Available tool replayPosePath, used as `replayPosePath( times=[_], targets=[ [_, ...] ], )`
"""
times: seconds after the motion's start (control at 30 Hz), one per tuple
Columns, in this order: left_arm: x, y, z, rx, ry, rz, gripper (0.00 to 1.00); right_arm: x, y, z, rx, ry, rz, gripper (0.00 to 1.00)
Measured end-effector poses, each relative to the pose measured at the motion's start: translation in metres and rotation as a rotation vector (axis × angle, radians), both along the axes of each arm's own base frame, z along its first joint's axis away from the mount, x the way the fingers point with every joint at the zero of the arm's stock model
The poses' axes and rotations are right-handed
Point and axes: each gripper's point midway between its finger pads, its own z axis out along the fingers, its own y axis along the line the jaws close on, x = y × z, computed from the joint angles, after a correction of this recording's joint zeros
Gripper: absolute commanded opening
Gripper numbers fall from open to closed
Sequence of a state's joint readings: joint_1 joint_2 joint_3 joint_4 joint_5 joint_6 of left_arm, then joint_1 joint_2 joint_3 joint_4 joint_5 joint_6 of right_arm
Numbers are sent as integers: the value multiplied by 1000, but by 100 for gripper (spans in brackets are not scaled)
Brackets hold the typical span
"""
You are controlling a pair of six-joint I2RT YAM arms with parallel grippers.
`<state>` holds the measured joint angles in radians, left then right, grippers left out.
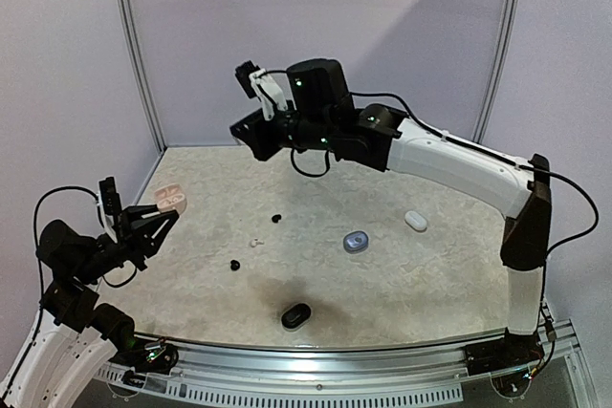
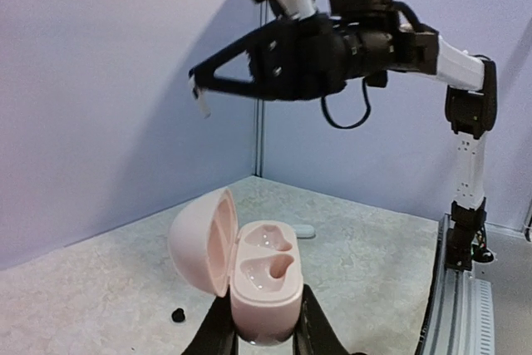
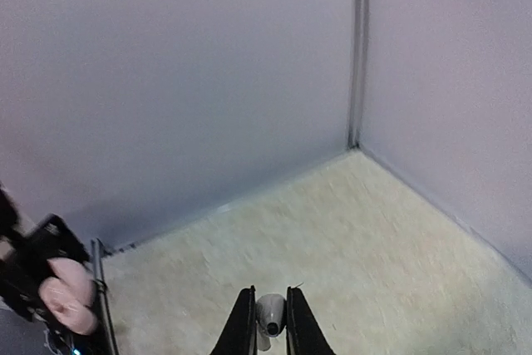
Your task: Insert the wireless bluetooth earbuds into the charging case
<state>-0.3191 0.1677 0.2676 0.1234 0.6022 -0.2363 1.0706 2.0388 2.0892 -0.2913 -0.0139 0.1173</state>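
Observation:
My left gripper (image 2: 262,323) is shut on the base of an open pink charging case (image 2: 264,276) and holds it above the table's left side; the lid stands open to the left and both wells are empty. The case also shows in the top view (image 1: 172,200) with the left gripper (image 1: 161,221). My right gripper (image 3: 269,312) is shut on a white earbud (image 3: 270,315), high above the back left of the table (image 1: 235,128). Loose earbuds lie on the table: two black (image 1: 275,218) (image 1: 234,265) and one white (image 1: 255,243).
A grey-blue round case (image 1: 357,241), a white case (image 1: 415,221) and a black case (image 1: 295,315) lie on the marbled tabletop (image 1: 430,274). White walls close the back and sides. The right arm (image 1: 449,155) stretches across the table's back.

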Motion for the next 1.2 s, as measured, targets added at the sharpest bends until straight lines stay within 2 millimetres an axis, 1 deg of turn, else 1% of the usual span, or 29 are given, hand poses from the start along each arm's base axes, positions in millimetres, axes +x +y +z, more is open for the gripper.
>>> replayPosePath(
  times=[0.03, 0.07, 0.1, 0.13, 0.2, 0.3, 0.5, 0.67, 0.73, 0.83, 0.93, 1.2],
  targets=[
    [-1, 1, 6, 1, -29, 10, 0, -18, 8, 25, 62, -50, 39, 0],
    [-2, 2, 11, 4, -52, 14, 0, -34, 15, 44, 117, -90, 79, 0],
    [-3, 2, 16, 8, -77, 17, 0, -50, 21, 60, 165, -123, 122, 0],
    [-5, 3, 20, 13, -99, 19, 0, -64, 27, 72, 205, -149, 158, 0],
    [-8, 3, 27, 26, -146, 21, 0, -89, 36, 86, 265, -186, 235, 0],
    [-11, 2, 32, 44, -195, 18, 0, -107, 42, 95, 322, -225, 309, 0],
    [-15, 1, 37, 70, -256, 18, 0, -133, 50, 81, 332, -257, 434, 0],
    [-18, 0, 40, 69, -275, 2, 0, -153, 52, 82, 368, -268, 522, 0],
    [-19, 0, 41, 68, -280, -1, 0, -158, 52, 83, 381, -262, 550, 0],
    [-19, 0, 44, 63, -279, -3, 0, -163, 52, 84, 398, -253, 578, 0],
    [-20, 0, 49, 53, -278, -6, 0, -165, 56, 80, 401, -241, 602, 0],
    [-20, 0, 51, 48, -276, -7, 0, -161, 72, 50, 365, -187, 610, 0]
  ],
)
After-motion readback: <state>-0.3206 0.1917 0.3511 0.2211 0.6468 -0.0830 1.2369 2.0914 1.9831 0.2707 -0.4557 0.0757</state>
